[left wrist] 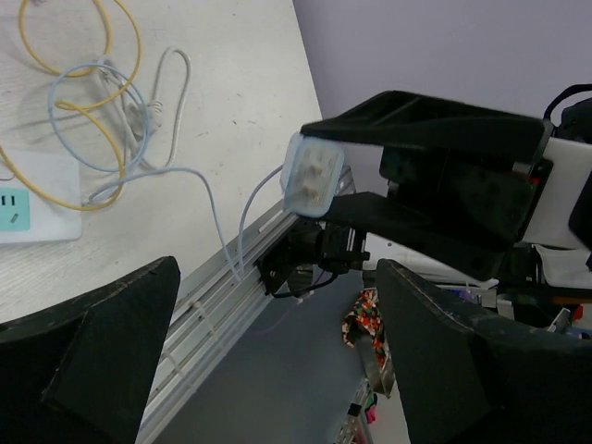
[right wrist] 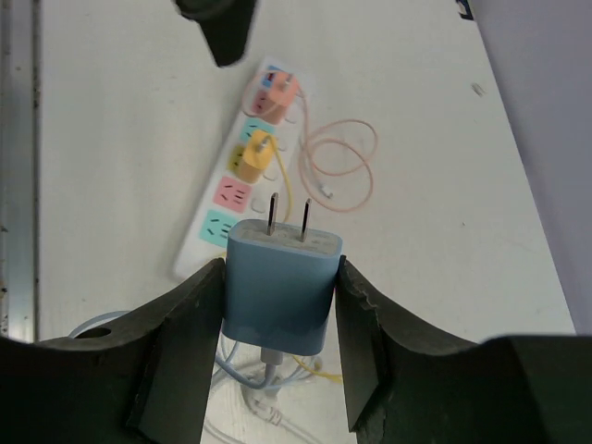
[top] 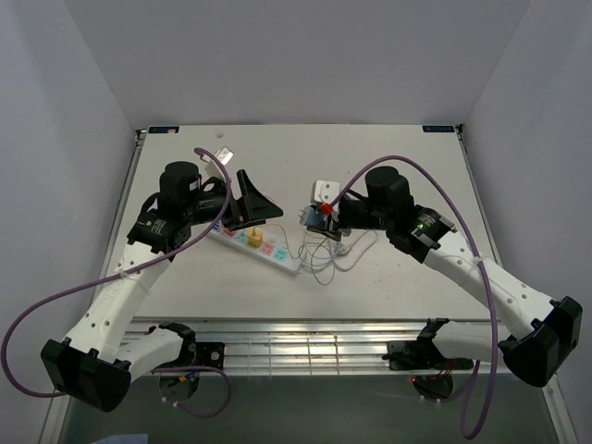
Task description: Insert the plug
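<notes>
The plug [right wrist: 277,287] is a small light blue block with round corners. Two thin metal prongs [right wrist: 273,213] stick out of its flat front. A pale cord [right wrist: 268,365] hangs from its back end.

The right gripper [top: 319,219] grips the plug, one black finger pressed on each side. The plug is up in the air, just off the right end of the power strip [right wrist: 231,196]. Its prongs point at the strip but do not touch it.

The power strip is long and white and lies flat on the table [top: 388,148]. It has pink and green sockets. A yellow plug [right wrist: 250,159] already sits in one of the middle sockets.

A pink cable [right wrist: 374,166] lies in loops beside the strip. Loose pale cords [top: 324,254] lie in a tangle under the blue plug. A white camera is fixed on the right gripper.

The left gripper [left wrist: 279,268] hangs over the far end of the strip. Its fingers are spread wide apart and hold nothing
</notes>
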Robot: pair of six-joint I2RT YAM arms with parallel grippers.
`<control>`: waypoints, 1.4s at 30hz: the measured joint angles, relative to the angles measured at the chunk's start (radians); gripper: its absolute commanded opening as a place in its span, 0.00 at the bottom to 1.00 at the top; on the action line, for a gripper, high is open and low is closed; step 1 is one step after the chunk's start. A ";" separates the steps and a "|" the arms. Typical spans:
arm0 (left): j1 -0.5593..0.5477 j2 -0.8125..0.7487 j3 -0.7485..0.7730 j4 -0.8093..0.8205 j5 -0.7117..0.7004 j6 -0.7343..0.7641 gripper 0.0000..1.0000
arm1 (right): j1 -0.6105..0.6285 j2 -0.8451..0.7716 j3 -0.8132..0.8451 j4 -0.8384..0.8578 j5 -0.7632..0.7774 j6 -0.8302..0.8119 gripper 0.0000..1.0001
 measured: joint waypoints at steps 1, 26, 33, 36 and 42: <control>-0.009 0.004 -0.005 0.017 0.006 -0.008 0.98 | 0.015 0.005 0.000 -0.005 -0.021 -0.008 0.11; -0.195 0.081 -0.042 0.133 -0.042 -0.037 0.73 | 0.090 0.061 0.033 0.005 -0.150 -0.045 0.11; -0.213 0.100 -0.042 0.138 -0.073 -0.041 0.36 | 0.090 0.071 0.036 0.004 -0.155 -0.037 0.11; -0.220 0.099 -0.042 0.138 -0.082 -0.023 0.12 | 0.089 0.072 0.037 -0.003 -0.154 -0.027 0.13; -0.220 0.092 -0.048 0.145 -0.097 -0.027 0.00 | 0.090 0.071 0.036 0.002 -0.145 -0.002 0.55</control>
